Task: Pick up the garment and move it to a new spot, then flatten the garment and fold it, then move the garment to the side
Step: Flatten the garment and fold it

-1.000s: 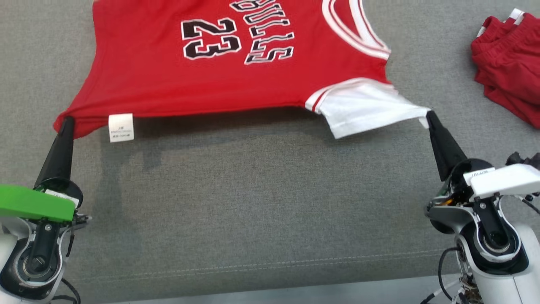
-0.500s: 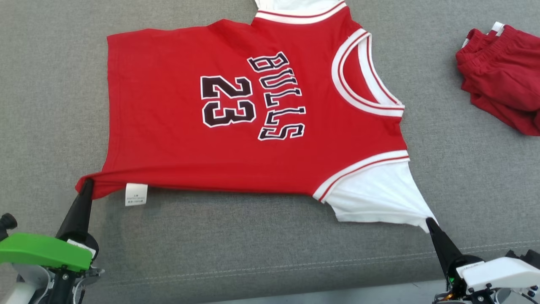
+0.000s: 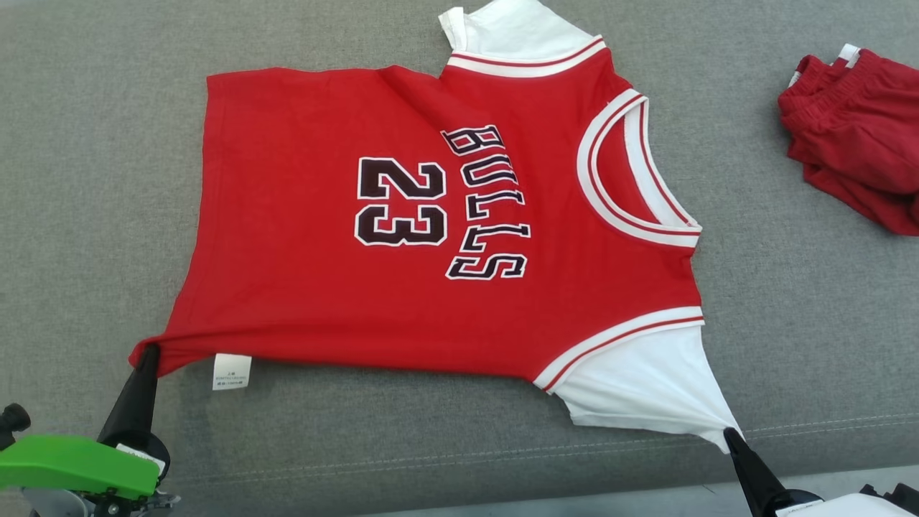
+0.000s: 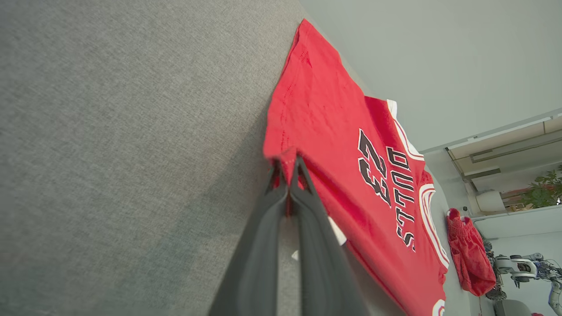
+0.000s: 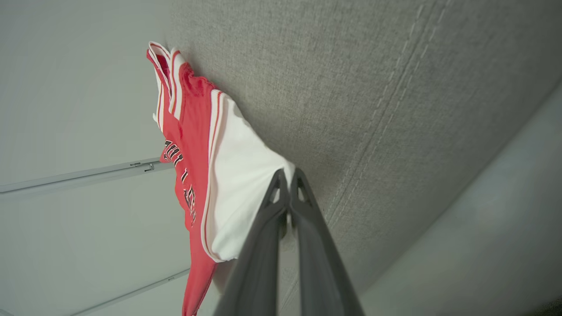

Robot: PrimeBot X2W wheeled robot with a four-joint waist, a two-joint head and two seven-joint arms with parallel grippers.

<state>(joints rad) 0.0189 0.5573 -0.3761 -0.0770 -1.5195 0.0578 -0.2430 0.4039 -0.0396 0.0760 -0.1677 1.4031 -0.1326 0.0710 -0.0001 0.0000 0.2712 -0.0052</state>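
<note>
The garment [image 3: 323, 287] is a red jersey with white sleeves, "BULLS 23" on its chest, spread face up on the grey cushion with its neck to the right. My left gripper [image 3: 148, 350] is shut on its near hem corner [image 4: 287, 157], beside a white care label [image 3: 232, 371]. My right gripper [image 3: 730, 433] is shut on the tip of the near white sleeve [image 3: 646, 388], close to the cushion's front seam. In the right wrist view the sleeve [image 5: 241, 184] bunches into the closed fingertips [image 5: 275, 184]. The near edge is stretched taut between both grippers.
A crumpled pair of red shorts [image 3: 858, 136] lies at the far right of the grey cushion [image 3: 86, 179]. The cushion's front seam and edge [image 3: 445, 459] run just below the garment. The left wrist view shows the shorts [image 4: 470, 254] beyond the jersey.
Both grippers have drawn the garment toward me and the cushion's front edge. In the head view, more of the jersey, its far sleeve included, is in the picture.
</note>
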